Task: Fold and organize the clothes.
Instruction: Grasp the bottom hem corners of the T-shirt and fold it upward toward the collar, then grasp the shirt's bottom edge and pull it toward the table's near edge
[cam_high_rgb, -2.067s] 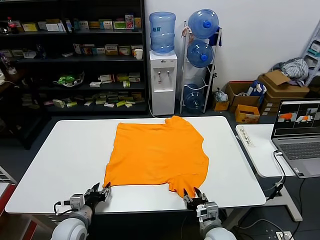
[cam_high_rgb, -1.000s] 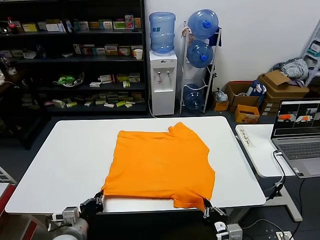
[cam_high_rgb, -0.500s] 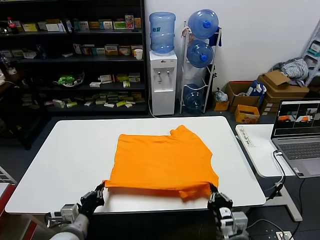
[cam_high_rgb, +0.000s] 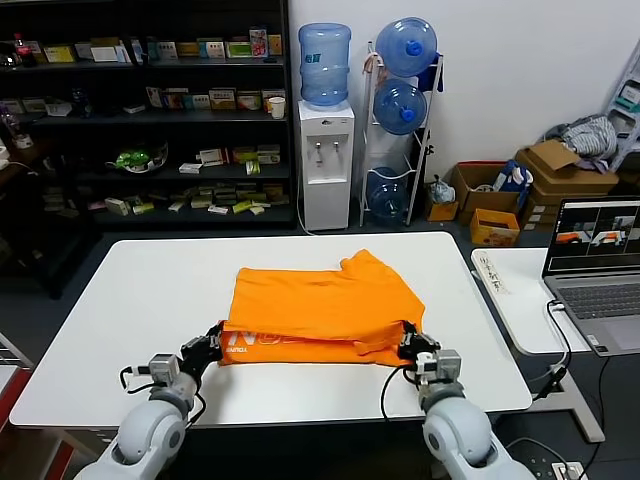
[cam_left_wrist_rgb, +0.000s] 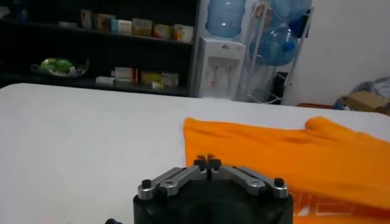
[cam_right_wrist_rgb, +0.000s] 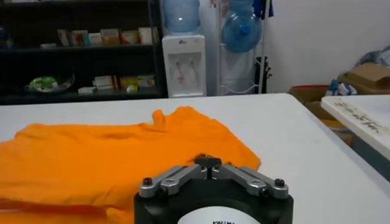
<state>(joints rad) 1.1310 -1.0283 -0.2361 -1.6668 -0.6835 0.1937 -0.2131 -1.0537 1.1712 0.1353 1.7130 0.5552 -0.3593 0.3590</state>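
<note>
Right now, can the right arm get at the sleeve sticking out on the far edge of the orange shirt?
Probably yes. The right claw sits at the near right corner of the T-shirt, and only flat cloth and bare table lie between it and the sleeve. It looks shut on the hem, so it would have to let go first.

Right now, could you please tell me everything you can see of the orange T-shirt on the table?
The orange T-shirt is plain, soft-looking fabric, lying on the white table with its near edge lifted and folded back over the rest. The turned-over strip shows white lettering along the front. A short sleeve pokes out toward the far right. The left hand holds the fold's left corner and the right hand its right corner, both pinched shut. The far part lies flat with slight wrinkles.
</note>
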